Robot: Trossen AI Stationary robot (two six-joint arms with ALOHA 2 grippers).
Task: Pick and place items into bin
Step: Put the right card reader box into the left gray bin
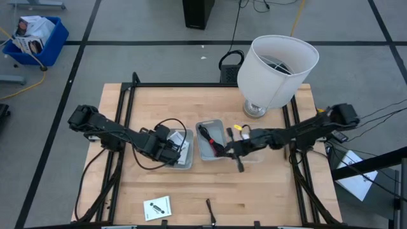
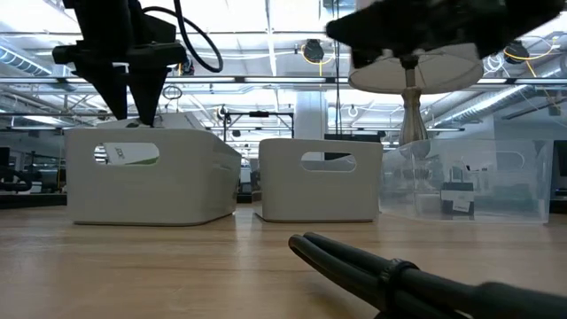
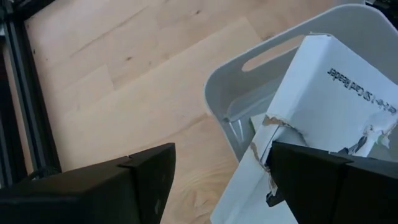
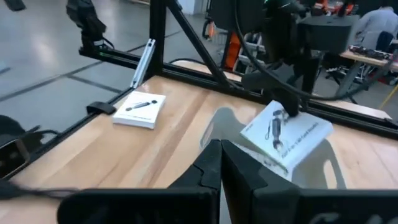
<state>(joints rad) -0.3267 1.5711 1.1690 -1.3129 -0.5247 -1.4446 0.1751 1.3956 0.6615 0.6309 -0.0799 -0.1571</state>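
1. The left gripper (image 1: 170,147) hangs over the left grey bin (image 1: 189,164), a smooth plastic tub with rounded corners and a slot handle. Its flat dark fingers (image 3: 143,180) stand wide apart, gripping nothing.
2. A white cardboard box (image 3: 329,106) with black print and a torn, ragged edge leans tilted in that bin, just beside one finger and sticking up over the rim; whether they touch I cannot tell.
3. A second white box (image 1: 157,208), flat and square with a black mark, lies on the pale wood-grain table (image 1: 267,191) near its front edge, well apart from both grippers.
4. A folded dark cable (image 1: 210,211) lies on the wood to its right.
5. The middle grey bin (image 1: 202,152) holds a black-and-red cable bundle (image 1: 208,137), just beside the right fingertips.
6. The right gripper (image 1: 224,151) sits at that bin's right rim, its tapered fingers (image 4: 214,163) pressed together, empty.
7. A white cone-shaped lampshade (image 1: 277,65) on a metal foot stands behind the right arm.
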